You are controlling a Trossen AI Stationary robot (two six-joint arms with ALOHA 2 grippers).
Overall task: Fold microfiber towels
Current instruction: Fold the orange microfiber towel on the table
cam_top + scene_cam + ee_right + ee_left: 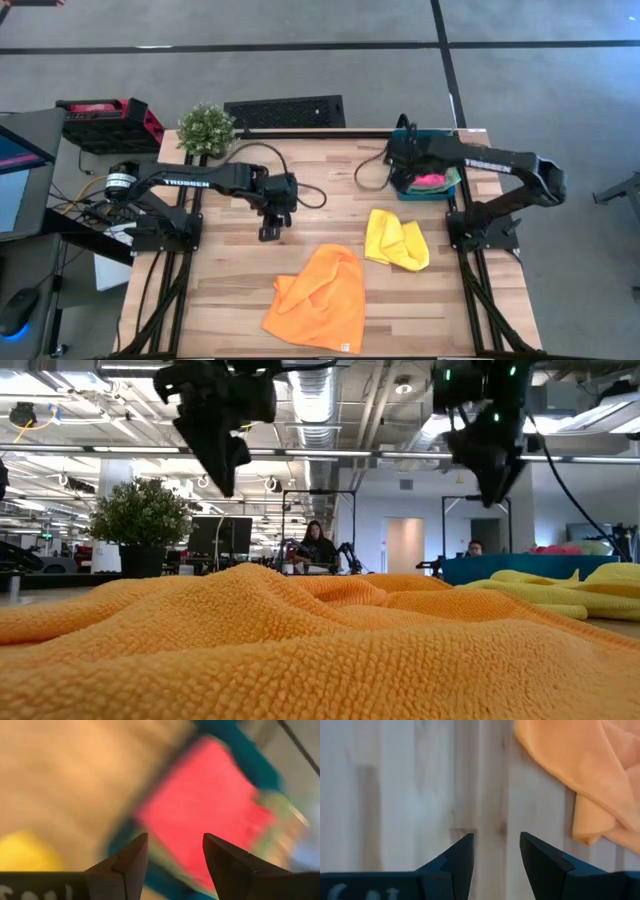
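High view: rumpled orange towel, crumpled yellow towel; both hands spread, empty.

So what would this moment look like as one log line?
right gripper: open above pink towel in teal bin | left gripper: open, empty

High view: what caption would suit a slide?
Orange towel and yellow towel lie crumpled between two raised arms.
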